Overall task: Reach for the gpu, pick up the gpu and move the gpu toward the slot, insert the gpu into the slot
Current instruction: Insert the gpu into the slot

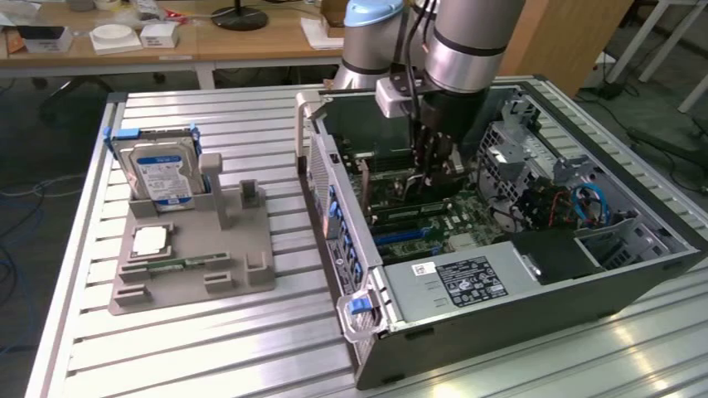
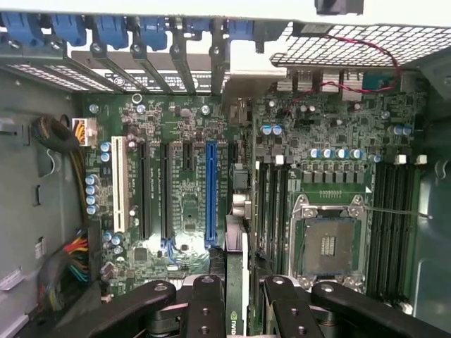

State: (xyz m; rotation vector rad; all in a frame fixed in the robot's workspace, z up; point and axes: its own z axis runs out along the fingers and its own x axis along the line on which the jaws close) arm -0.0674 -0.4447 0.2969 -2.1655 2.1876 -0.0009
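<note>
My gripper reaches down inside the open computer case and is shut on the gpu. In the wrist view the card runs edge-on between the two black fingers, with its pale bracket at the case's rear wall. It hangs above the green motherboard, just beside the long blue slot and parallel to it. In the exterior view the gripper largely covers the card, and the blue slot lies below it, toward the power supply.
The square processor socket and black memory slots lie on the card's other side. A white slot and cable bundle sit beyond the blue one. Outside the case, a grey fixture holds a hard drive.
</note>
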